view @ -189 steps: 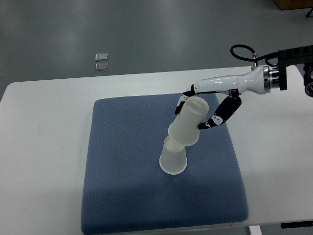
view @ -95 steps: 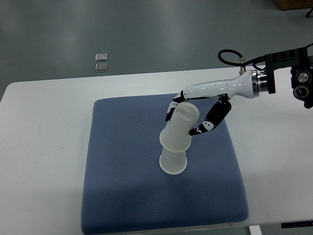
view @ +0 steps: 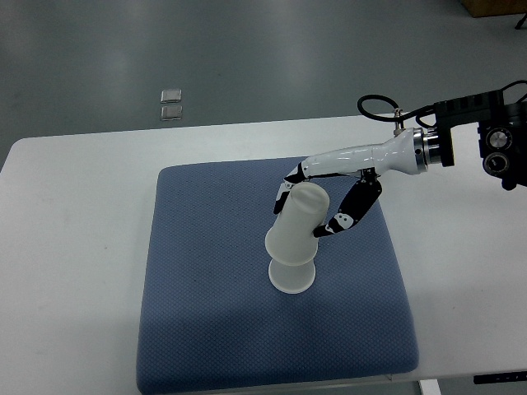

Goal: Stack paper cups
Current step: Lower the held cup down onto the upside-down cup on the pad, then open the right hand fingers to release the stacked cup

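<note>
Reaching in from the right edge of the top view, the right hand (view: 317,204) was clamped around the upper paper cup (view: 297,222), an inverted translucent white cup. One black-and-white finger (view: 284,188) pressed against the cup's far-left side near its closed base, while the opposing fingers (view: 348,211) wrapped the cup's right side. The white forearm shell (view: 354,156) ran up and to the right to a metal wrist joint (view: 422,150), with a black cable (view: 375,105) looping above it.

The held cup was tilted slightly, its closed base pointing up and to the right, and its open rim was seated over the top of the lower paper cup (view: 291,277). The lower cup stood inverted, its wide rim resting on the blue cushion pad (view: 206,313). Only its lower portion was visible below the rim of the upper cup. Both cups were positioned near the centre of the pad, slightly toward its right half.

The pad lay on the white table (view: 74,247). Two small square items (view: 170,104) lay on the grey floor (view: 263,49) beyond the table's far edge.
</note>
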{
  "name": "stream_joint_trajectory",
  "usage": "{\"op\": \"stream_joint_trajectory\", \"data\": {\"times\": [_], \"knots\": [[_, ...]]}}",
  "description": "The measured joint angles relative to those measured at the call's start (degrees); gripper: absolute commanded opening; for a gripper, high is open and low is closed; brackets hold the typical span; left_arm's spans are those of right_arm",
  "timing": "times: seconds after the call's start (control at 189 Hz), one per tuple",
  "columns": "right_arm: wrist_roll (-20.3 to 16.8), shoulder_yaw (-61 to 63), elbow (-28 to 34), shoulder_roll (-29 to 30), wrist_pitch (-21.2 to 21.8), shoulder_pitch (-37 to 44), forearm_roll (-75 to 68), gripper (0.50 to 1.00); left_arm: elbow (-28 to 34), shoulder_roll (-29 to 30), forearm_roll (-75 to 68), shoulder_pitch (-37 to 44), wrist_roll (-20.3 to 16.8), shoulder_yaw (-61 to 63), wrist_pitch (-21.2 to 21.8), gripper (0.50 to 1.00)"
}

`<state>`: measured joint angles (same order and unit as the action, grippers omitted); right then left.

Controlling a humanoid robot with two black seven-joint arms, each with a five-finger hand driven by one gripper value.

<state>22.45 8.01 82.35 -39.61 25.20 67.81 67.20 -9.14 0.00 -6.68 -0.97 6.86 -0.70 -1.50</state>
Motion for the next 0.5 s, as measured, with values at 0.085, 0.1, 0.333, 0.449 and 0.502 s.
{"op": "stream_joint_trajectory", "data": {"times": [0.085,0.1,0.333,0.449,0.502], "knots": [[-0.02,-0.01,-0.18,0.26,-0.17,-0.22,0.03,0.785,0.00,0.00,0.00,0.00,0.00,0.00,0.00,1.000],[-0.03,-0.01,-0.20,0.28,-0.18,-0.24,0.03,0.807,0.00,0.00,0.00,0.00,0.00,0.00,0.00,1.000],[-0.37,-0.10,-0.41,0.32,0.07,-0.85,0.10,0.913,0.00,0.00,0.00,0.00,0.00,0.00,0.00,1.000],[-1.11,0.03,-1.11,0.30,-0.07,-0.92,-0.07,0.915,0.00,0.00,0.00,0.00,0.00,0.00,0.00,1.000],[-1.21,0.24,-1.85,0.11,-0.31,-0.92,-0.44,0.915,0.00,0.00,0.00,0.00,0.00,0.00,0.00,1.000]]}}
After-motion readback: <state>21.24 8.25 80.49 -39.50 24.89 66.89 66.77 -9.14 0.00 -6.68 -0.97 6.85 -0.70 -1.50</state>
